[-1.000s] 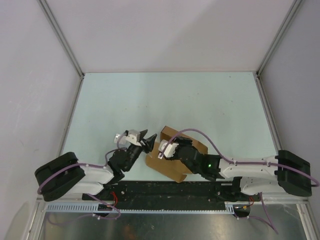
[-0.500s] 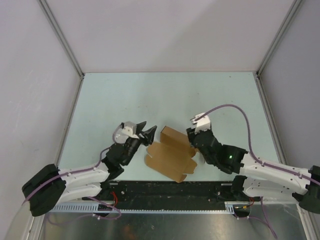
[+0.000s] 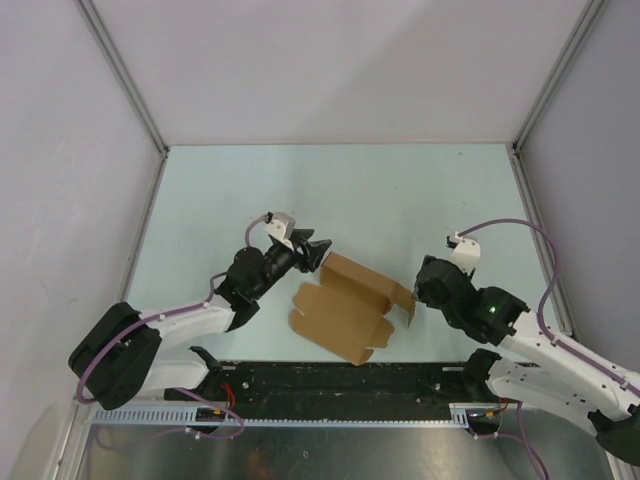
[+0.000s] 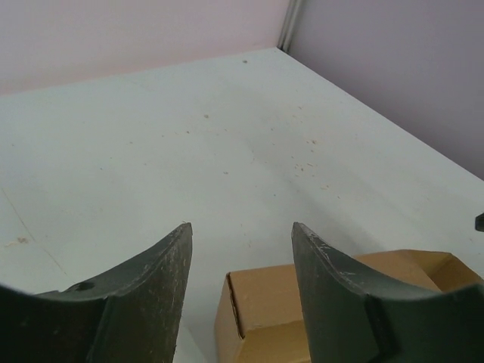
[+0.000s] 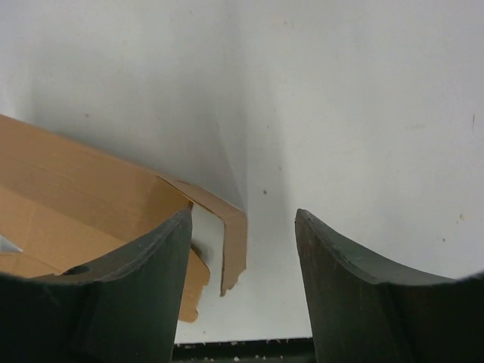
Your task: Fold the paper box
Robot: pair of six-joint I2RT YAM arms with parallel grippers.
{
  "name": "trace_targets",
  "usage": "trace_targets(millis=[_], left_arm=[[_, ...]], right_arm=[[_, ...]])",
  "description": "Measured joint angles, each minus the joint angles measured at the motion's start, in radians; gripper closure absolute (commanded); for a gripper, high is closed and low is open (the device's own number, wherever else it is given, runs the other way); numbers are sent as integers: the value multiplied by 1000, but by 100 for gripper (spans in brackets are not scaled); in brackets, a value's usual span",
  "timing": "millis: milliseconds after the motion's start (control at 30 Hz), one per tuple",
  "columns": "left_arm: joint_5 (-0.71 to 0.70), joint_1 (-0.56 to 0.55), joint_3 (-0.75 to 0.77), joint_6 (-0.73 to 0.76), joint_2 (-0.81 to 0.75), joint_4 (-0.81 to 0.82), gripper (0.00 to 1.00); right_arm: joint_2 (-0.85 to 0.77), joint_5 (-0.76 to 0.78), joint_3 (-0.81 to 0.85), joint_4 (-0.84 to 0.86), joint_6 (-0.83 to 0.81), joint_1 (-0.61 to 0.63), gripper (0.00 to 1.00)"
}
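The paper box [image 3: 350, 305] is plain brown cardboard, partly folded, lying near the table's front middle with a flat lid flap spread toward the near edge. My left gripper [image 3: 318, 250] is open and empty just off the box's far-left corner; that corner [image 4: 280, 302] shows between its fingers in the left wrist view. My right gripper [image 3: 412, 300] is open and empty beside the box's right end. In the right wrist view the box wall [image 5: 83, 189] and a bent end tab [image 5: 233, 242] lie by the left finger [image 5: 121, 302].
The pale green table [image 3: 400, 190] is fenced by grey walls with metal posts at the back corners. A black rail [image 3: 340, 385] with both arm bases runs along the near edge, just below the box's flap.
The right arm has swung off the box to the right, uncovering it, and now sits at its right end. The left gripper has moved up and right to the box's far-left corner.
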Motion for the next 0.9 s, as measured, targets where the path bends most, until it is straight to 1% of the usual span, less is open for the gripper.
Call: trace_targets(millis=[133,233,367,600,700,800,900], left_arm=[[20,4,0,-13,-11,-13,40],[26,7,-2,-16,-31,-16,40],[28,14,-3,-21,-49,-16,40],[28,25,-25,-21,-61,-20,40],[28,31,-36,-21,-71,-23,40],[28,36,-43,-22,-79,-24,40],[27,42,-51,-23,-88,-24,40]], right_arm=[[31,-74,1,-57,32,-42,39],[45,-115,1,-72,43,-60,44],[57,-170,1,-57,48,-82,47],[102,-254,-11,8,46,-98,49],[119,-278,-30,33,40,-108,53],[145,-304,-55,66,27,-136,60],[173,-325,-78,93,11,-162,71]])
